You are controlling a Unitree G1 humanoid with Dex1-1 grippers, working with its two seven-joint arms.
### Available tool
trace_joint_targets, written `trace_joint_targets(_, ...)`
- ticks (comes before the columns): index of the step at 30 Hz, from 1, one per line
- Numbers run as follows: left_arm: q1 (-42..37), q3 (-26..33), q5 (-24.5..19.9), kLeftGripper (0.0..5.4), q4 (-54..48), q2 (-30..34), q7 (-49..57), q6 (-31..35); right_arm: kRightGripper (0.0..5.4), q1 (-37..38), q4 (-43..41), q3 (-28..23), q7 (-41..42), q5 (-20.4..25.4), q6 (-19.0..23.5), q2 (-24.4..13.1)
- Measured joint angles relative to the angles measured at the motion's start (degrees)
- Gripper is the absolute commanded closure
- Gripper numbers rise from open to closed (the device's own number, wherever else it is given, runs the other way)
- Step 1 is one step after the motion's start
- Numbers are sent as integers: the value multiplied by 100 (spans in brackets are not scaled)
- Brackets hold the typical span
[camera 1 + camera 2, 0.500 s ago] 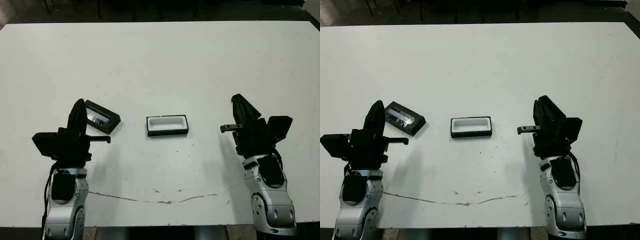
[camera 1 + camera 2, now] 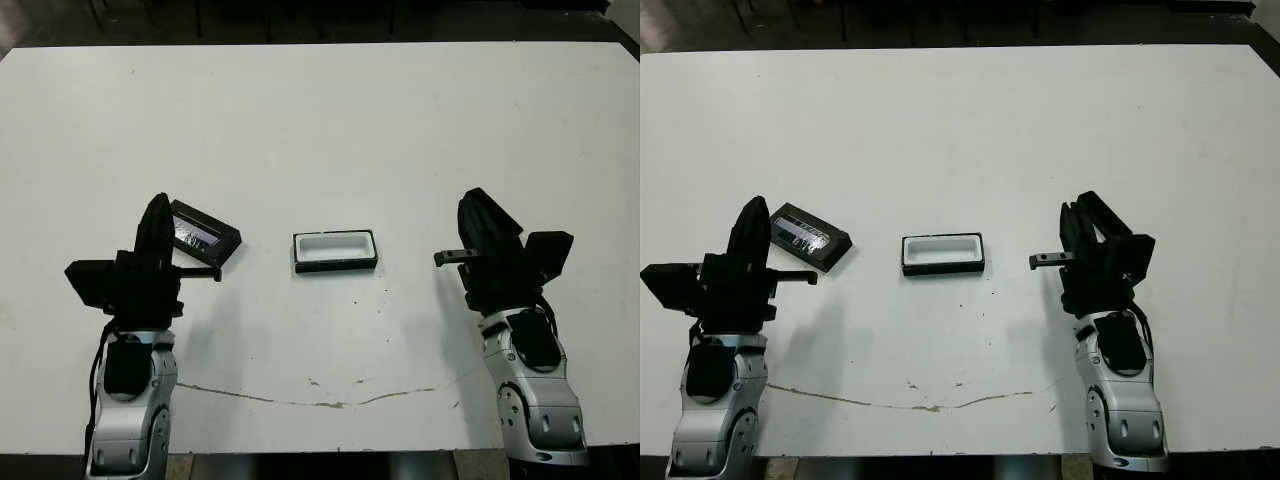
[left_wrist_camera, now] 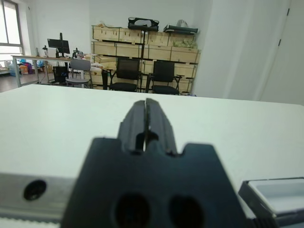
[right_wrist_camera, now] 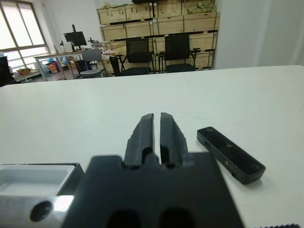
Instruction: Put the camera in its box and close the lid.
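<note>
The white table (image 2: 320, 120) carries three task items. The box (image 2: 335, 251), an open black tray with a white lining, sits near the table centre with its long side running from 9 to 3 o'clock, and its cavity holds nothing. The lid (image 2: 203, 232), a flat black cover with a glossy panel facing up, lies on the table at 9 o'clock from the box, apart from it and rotated so that its long axis runs roughly from 10 to 4 o'clock. The left gripper (image 2: 157, 205) stands just beside the lid at its 8 o'clock side and points toward 12 o'clock. Its fingers (image 3: 134, 124) are pressed together with only a hairline seam between them and hold nothing. The right gripper (image 2: 473, 197) stands at 3 o'clock from the box, well apart from it, and also points toward 12 o'clock. Its fingers (image 4: 143, 133) are close together with a narrow parallel slit between them and grip nothing. The camera (image 4: 230, 154), a slim black bar, lies flat on the table just beside the right fingers, on the side away from the box, without touching them. It appears in the right wrist view. In the head views the right gripper body conceals part of it, and its screen end cannot be identified. In the same wrist view, a corner of the white-lined box shows on the opposite side of the fingers.
</note>
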Motion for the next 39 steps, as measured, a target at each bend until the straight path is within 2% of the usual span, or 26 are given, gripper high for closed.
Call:
trace_joint_targets(5,9,80,-98,540,-13,16,-61,-34,505,-102,-160,-502,387,227,373,-776)
trace_joint_targets(9,10,83,-102,540,-26,17,-77,-33,443,-418,-5,-948,743,458,547,-1426)
trace_joint_targets(14,-3,70,-104,540,-25,16,-90,-32,360,-712,262,-1112,1108,586,797,-1975)
trace_joint_targets(19,-18,68,-68,540,-21,17,-80,-16,271,-970,699,-1107,1331,643,904,-2197)
trace_joint_targets(26,-56,112,-39,540,-36,28,-37,62,151,-1338,1424,-977,1586,462,872,-2423)
trace_joint_targets(34,-55,125,-18,540,-45,43,-42,71,14,-1792,2440,-792,2010,423,808,-2487)
trace_joint_targets(35,-54,125,-16,540,-48,44,-42,71,0,-1841,2545,-783,2046,426,807,-2488)
trace_joint_targets(39,-48,133,-8,540,-63,53,-42,113,0,-2090,3108,-734,2245,416,805,-2528)
